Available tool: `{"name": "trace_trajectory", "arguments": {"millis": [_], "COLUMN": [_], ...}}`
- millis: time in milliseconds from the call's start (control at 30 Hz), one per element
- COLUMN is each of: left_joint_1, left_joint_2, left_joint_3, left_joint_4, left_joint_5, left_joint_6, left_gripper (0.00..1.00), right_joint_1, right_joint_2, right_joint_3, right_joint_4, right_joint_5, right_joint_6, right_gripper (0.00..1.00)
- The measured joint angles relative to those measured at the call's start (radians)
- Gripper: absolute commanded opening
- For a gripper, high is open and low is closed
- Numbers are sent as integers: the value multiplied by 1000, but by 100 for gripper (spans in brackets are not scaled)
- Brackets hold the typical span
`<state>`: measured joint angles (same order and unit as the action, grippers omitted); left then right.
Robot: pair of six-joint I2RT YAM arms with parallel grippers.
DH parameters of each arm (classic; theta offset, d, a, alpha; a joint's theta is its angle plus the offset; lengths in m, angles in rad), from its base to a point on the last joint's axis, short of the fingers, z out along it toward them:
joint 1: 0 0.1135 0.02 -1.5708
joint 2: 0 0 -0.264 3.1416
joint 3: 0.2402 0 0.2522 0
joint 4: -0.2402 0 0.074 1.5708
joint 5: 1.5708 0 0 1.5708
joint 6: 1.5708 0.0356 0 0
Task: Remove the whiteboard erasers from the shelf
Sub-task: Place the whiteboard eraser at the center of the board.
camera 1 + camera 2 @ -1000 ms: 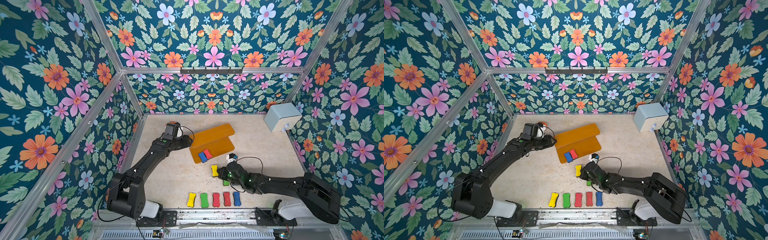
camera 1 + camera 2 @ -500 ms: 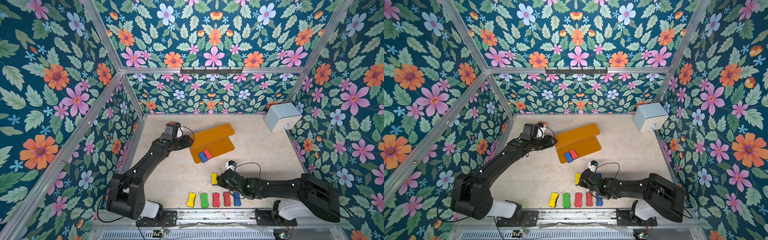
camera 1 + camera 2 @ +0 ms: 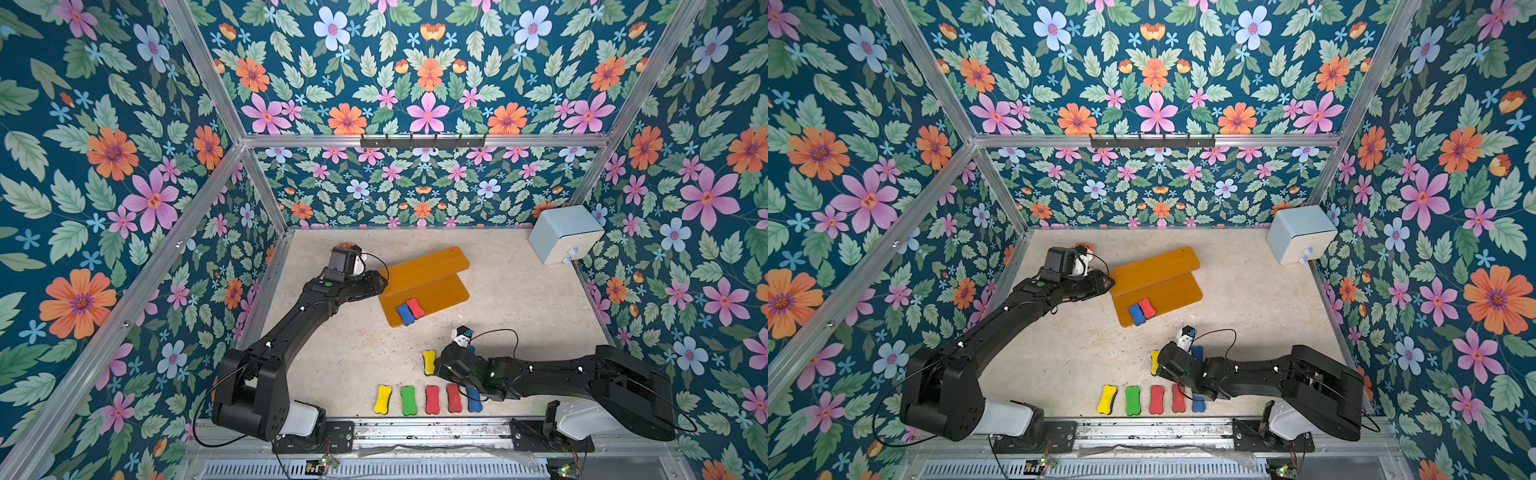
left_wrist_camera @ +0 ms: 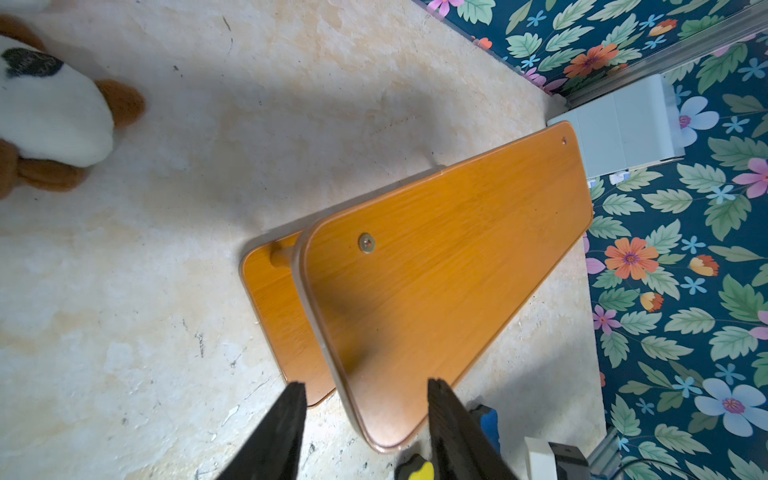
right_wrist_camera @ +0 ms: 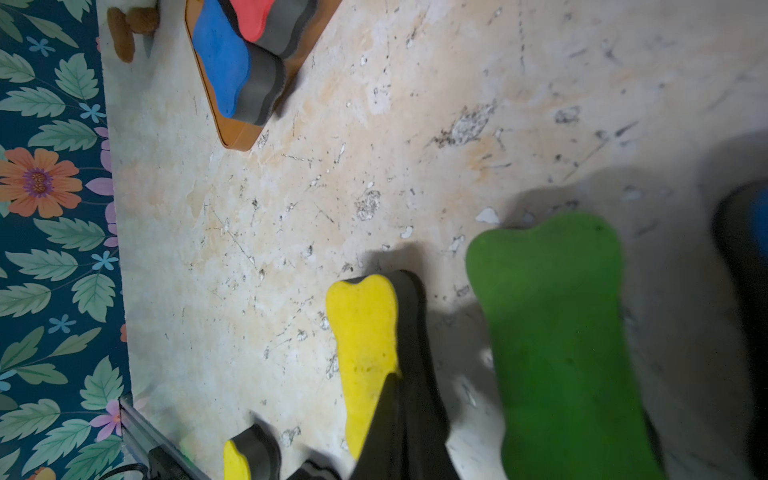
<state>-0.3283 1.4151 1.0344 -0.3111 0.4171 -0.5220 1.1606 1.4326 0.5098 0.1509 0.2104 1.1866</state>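
The orange-brown shelf (image 3: 432, 274) stands mid-floor, with a blue eraser (image 3: 403, 314) and a red eraser (image 3: 415, 307) side by side on its lower board (image 5: 239, 135). My left gripper (image 4: 365, 390) hovers open over the shelf's left end (image 3: 380, 286), with the upper board's corner (image 4: 386, 432) showing between its fingers. Nearer the front, my right gripper (image 3: 437, 368) is shut on a yellow eraser (image 5: 363, 332) by its dark base. A green eraser (image 5: 557, 332) lies flat beside it. Several erasers form a row along the front edge (image 3: 432, 400).
A brown and white plush toy (image 4: 50, 108) sits behind the left wrist. A pale blue box (image 3: 565, 235) stands in the back right corner. Another blue eraser (image 3: 1196, 351) lies by the right wrist. Flowered walls enclose the floor on three sides.
My right gripper has moved toward the front edge with the yellow eraser in it, and its arm now covers the green eraser in the top views. The left arm has stayed still.
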Motion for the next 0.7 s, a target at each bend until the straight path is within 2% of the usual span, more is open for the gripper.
{"name": "trace_trajectory", "arguments": {"millis": [333,533,700], "left_joint_1": [0,0,0], "left_joint_2": [1,2,8], "left_joint_3": [-2,-4,-5], "left_joint_4": [2,4,4], "left_joint_5": [0,0,-1], "left_joint_6": [0,-1,-3], "left_gripper": [53,53,53], "right_joint_1": [10,10,10], "right_joint_2": [-17,-35,-84], "right_joint_3": [-4,-3,14], "right_joint_4": [-21,-27,-55], "right_joint_5": [23,29,52], "right_joint_6": [8,3,-13], "right_gripper": [11,23,28]}}
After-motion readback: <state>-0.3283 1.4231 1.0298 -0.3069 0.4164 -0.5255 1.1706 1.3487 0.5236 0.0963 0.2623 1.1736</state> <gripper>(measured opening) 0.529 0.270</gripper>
